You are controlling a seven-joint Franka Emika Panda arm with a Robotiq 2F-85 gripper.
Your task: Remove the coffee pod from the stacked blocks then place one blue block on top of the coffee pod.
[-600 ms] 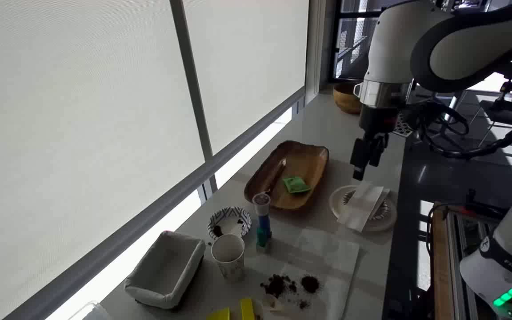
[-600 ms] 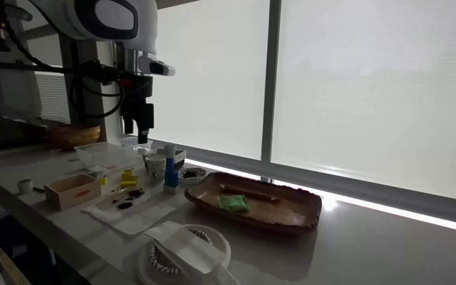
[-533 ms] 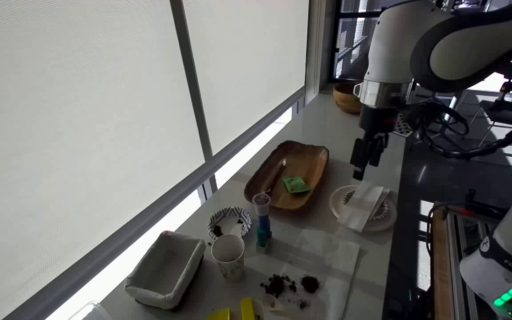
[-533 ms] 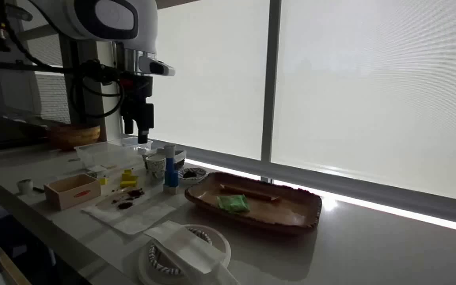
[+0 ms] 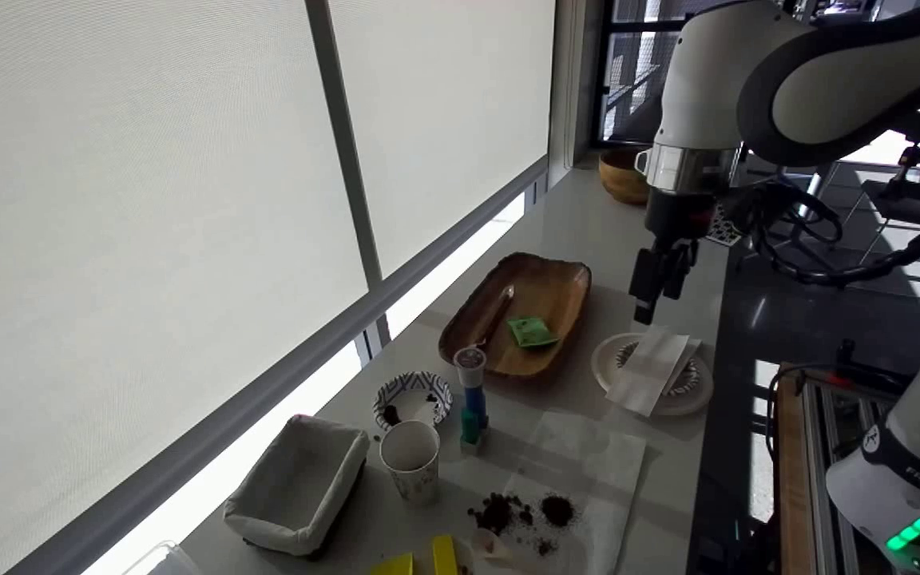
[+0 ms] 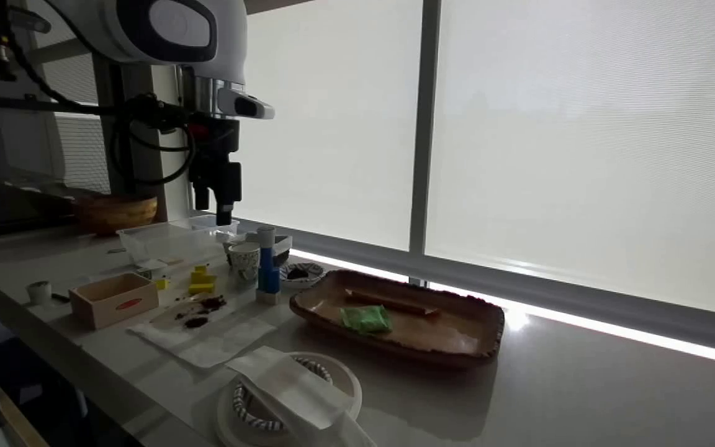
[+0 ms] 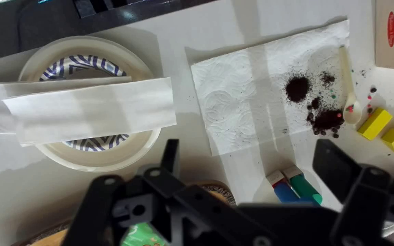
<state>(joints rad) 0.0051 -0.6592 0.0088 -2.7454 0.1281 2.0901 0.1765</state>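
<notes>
My gripper [image 7: 250, 152] gapes wide, nothing between; the pod [image 5: 470, 363], atop the upright stack [image 6: 269, 277], looks lower, toward the blind [image 5: 452, 120]: across first, I reckon, then down.

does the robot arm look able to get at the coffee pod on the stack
Probably yes: the coffee pod sits on top of the blue blocks with nothing visible above it, and the fingers stand wide apart, though they would have to move over to it.

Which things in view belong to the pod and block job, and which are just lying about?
In the job:
gripper
coffee pod
stacked blue blocks beneath it

Lying about:
wooden tray
green packet
paper cup
yellow blocks
spoon
paper towel
</notes>
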